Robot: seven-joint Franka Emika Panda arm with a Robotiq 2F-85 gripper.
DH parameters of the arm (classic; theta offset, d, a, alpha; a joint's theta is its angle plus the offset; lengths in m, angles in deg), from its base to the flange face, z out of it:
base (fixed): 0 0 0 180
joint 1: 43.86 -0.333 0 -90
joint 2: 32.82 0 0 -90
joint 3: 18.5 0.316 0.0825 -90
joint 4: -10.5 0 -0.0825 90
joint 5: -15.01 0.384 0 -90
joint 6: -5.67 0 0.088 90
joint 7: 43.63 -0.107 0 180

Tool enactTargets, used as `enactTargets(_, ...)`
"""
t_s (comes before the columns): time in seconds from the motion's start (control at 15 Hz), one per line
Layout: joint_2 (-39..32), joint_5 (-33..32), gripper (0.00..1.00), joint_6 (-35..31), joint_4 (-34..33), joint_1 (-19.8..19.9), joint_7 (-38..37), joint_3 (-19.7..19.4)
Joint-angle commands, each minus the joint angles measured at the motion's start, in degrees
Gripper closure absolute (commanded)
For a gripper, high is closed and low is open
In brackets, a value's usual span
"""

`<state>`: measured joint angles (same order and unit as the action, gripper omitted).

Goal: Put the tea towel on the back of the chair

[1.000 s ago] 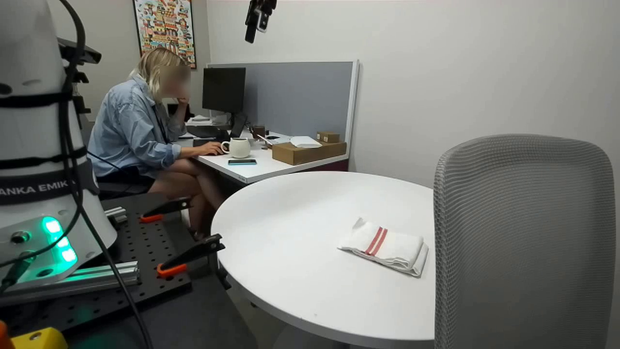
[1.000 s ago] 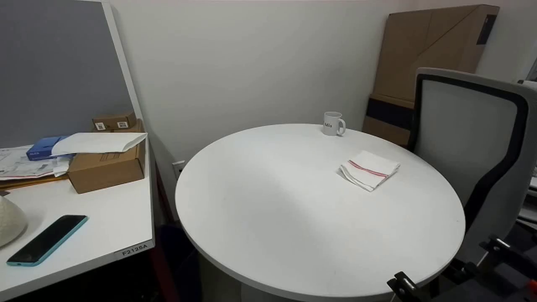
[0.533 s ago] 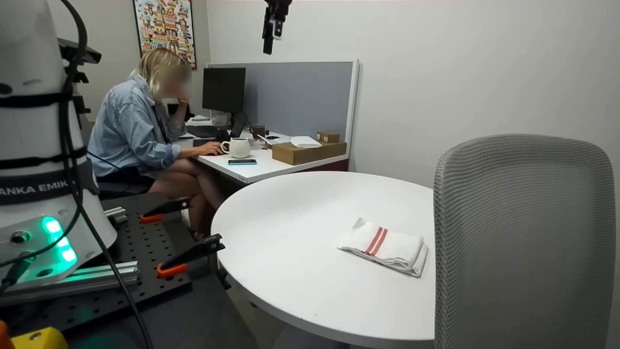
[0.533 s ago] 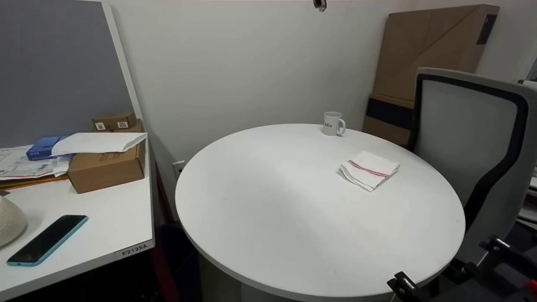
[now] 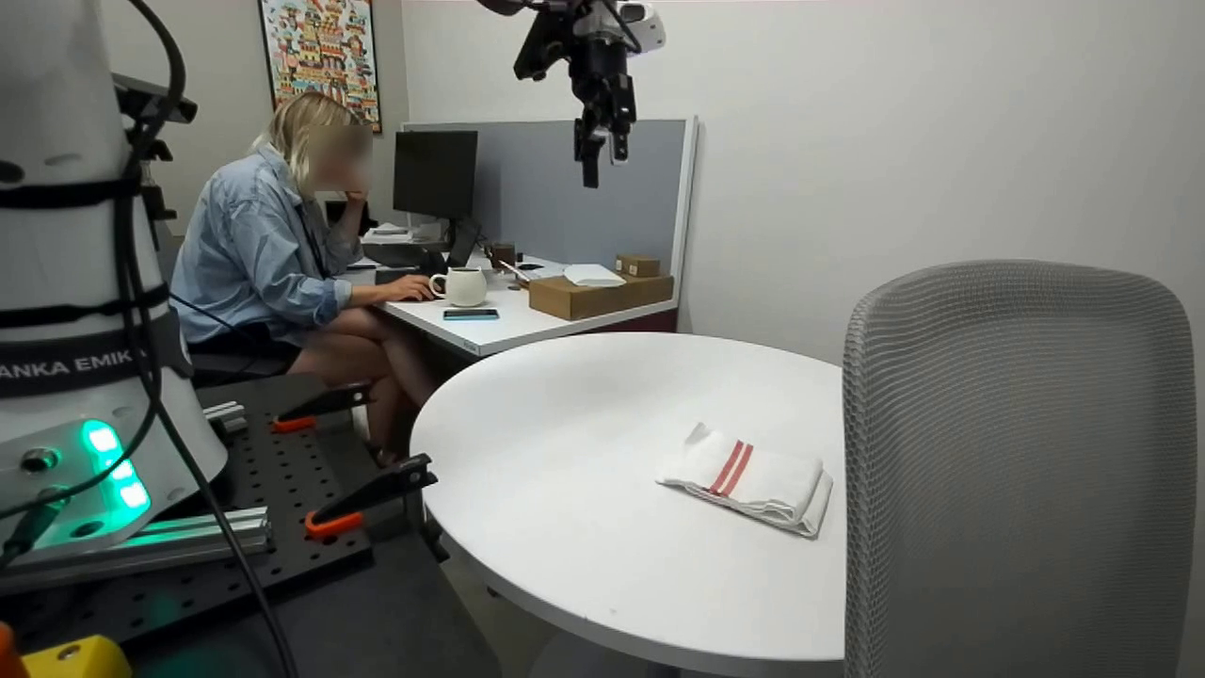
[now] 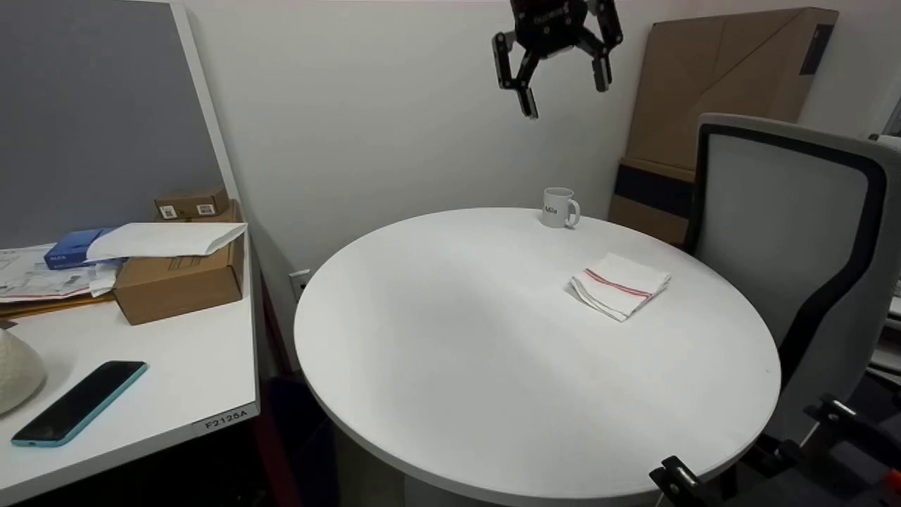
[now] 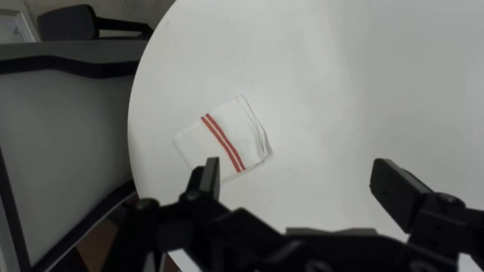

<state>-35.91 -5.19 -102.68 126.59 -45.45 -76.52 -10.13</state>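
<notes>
The black two-fingered gripper (image 6: 566, 101) hung above the round white table (image 6: 436, 352), its fingers well apart with nothing between them. The folded white cloth tea towel (image 7: 221, 140), striped twice in red, lay on the table below the gripper, off toward the grey mesh-backed office chair (image 5: 1021, 471); in the wrist view one finger hid part of its edge. The step in hand looked to be the approach for a grasp. Doing it well called for shifting the gripper chairward, turning it to square with one folded edge, and coming down almost to the tabletop, so the pinch took every layer; catching only the top one might let the fold fall open.

Past the towel from the gripper, the chair back rose above the tabletop and was likely the main obstacle: the towel would need lifting over its rim. A white handled mug (image 6: 556, 208) stood below the gripper's level near the table's edge, apart from the towel; a low, wide sweep could knock it. Behind the chair, in an exterior view, showed a tall brown cardboard box (image 6: 711, 91), perhaps crowding that side.
</notes>
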Motion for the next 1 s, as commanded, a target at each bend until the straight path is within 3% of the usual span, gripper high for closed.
enactTargets(0.0,-6.1,-7.1,0.0,-6.8,-1.7,-1.2,-2.5,-3.4)
enactTargets(0.47,-15.1,-7.8,0.0,-21.6,-2.0,-2.2,-5.9,-8.3)
enactTargets(0.93,-23.9,-9.5,0.0,-27.4,-4.3,-5.6,-6.8,-13.7)
